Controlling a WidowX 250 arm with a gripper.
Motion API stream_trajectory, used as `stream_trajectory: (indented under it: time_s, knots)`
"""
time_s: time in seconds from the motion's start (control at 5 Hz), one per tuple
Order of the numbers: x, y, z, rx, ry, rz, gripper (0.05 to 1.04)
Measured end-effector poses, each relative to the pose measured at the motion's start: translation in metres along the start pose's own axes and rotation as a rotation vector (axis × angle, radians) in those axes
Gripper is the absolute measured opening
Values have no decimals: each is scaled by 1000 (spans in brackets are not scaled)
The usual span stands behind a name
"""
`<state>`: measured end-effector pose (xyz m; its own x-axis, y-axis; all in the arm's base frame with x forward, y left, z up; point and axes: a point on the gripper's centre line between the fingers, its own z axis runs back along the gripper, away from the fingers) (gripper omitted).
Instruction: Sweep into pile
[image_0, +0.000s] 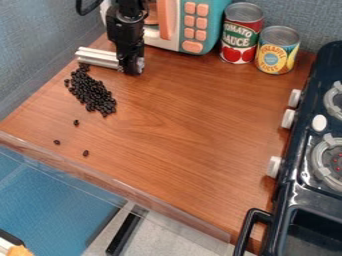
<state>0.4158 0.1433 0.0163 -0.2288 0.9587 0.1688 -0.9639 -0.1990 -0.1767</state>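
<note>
Note the silver bar (98, 58), apparently clamped by one end in the hand (131, 68), and the main pile of black beans (92, 93) just below the hand's left side in view. Treat gathering of the strays (76, 122) as the step in hand, still to be done. Next, carry the bar past the strays, set it flat, and sweep back toward the hand's present position.

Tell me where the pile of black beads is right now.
In the camera view, the pile of black beads lies on the left side of the wooden counter, just below the silver bar, lower left of the gripper.
</note>
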Motion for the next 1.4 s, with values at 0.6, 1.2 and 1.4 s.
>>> stream_trajectory:
  time_s: [0.6,1.2,1.4]
  knots:
    - [-8,15,5,-49,-35,95,391]
    - [-11,28,9,-77,-79,235,391]
    - [-11,32,15,-83,-65,266,391]
